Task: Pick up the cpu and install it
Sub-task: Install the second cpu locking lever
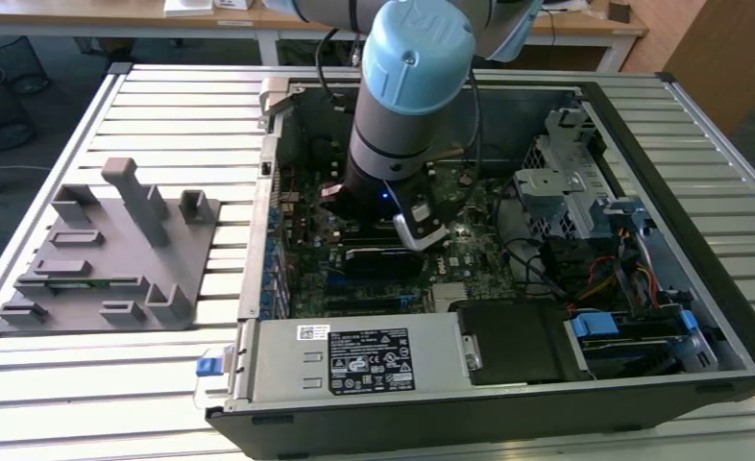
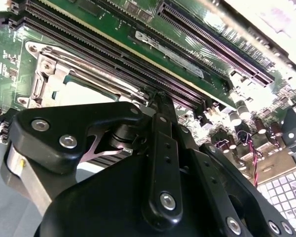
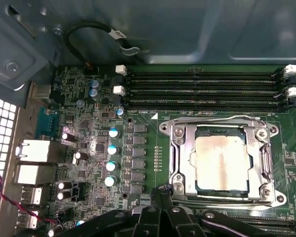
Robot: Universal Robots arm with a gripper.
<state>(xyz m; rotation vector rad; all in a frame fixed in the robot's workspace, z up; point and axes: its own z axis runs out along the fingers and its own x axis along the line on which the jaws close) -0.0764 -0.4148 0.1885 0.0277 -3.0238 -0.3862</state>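
Already seated in the socket (image 3: 222, 160) at the frame's lower right, the cpu (image 3: 222, 162) is judged light, stiff and fragile, best taken by its edges; the jaws are shut.

Exterior overhead; wrist views near motherboard (image 3: 89, 148)

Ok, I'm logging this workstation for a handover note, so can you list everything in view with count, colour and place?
cpu: one, silvery top, seated in the socket frame on the motherboard, seen in the first wrist view.
socket frame: one, bare metal, around the cpu.
motherboard: one, green, inside the computer case.
memory slots: about eight, black, alongside the socket frame.
computer case: one, black, open, lying on the table.
power supply: one, grey, at the case's near edge.
fixture tray: one, grey, on the table at the exterior view's left.
table: one, white, slatted.
arm: one, grey and pale blue, reaching into the case.
claw: one, black, beside the socket frame.
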